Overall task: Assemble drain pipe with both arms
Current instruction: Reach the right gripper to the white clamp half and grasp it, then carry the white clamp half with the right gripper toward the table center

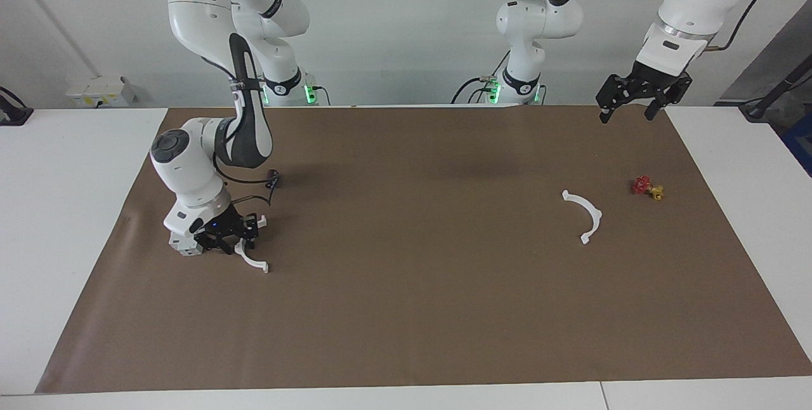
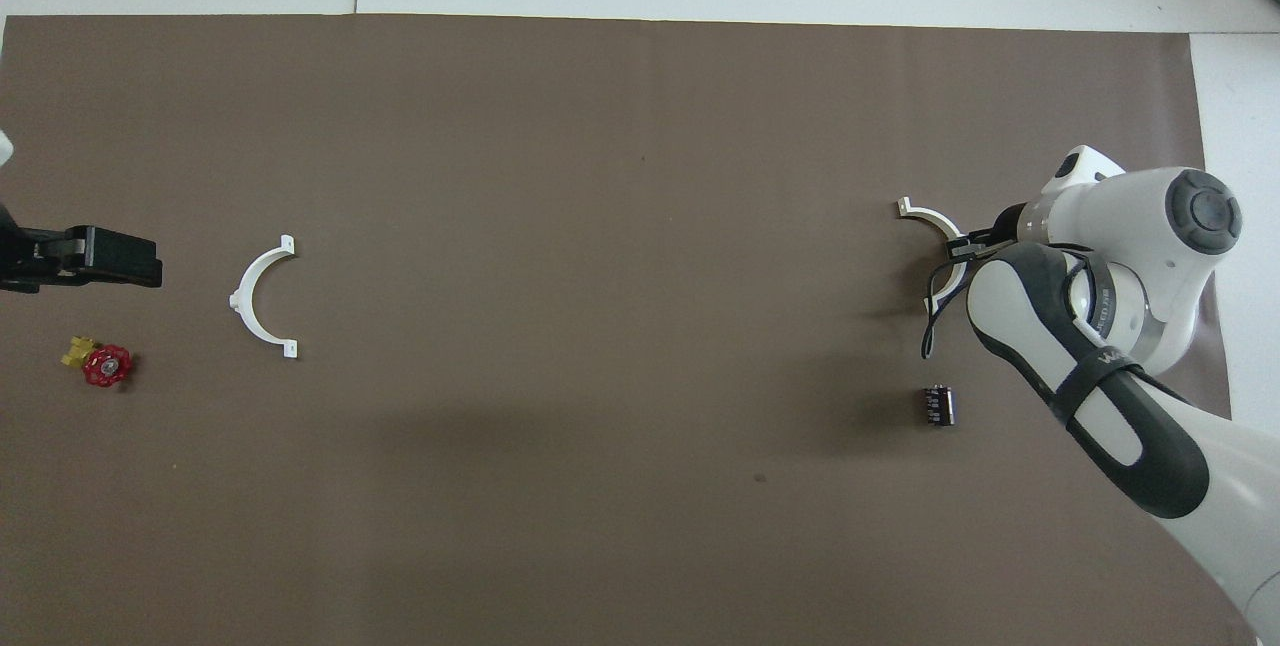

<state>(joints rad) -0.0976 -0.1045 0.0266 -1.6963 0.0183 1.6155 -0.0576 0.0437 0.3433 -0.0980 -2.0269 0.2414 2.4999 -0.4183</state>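
My right tool [image 1: 236, 240] is down at the brown mat on the table [image 1: 76, 219], at the right arm's end, and its fingertips are pinched together on the middle of one white half-ring [image 1: 252, 260] of the drain pipe. One tabbed end of that arc sticks out from under the tool on the side away from me; the other end is mostly covered by the tool (in the overhead view only the two ends of the arc show past my wrist). Just beside the tool, toward the table's edge, stands the pale grey block [image 1: 181, 245], close against my wrist. A little nearer to me than the tool lies a small black ribbed part [image 2: 937, 405] on the mat.

Well apart from this tool, toward the left arm's end, lies the second half-ring [image 1: 585, 215], flat on the mat and untouched. Near it, closer to that end of the table, sits the small red-and-yellow valve [image 1: 648, 187].

My left tool [image 1: 625, 108] hangs in the air with its fingers spread wide, holding nothing, over the mat's corner at the left arm's end; that arm waits.
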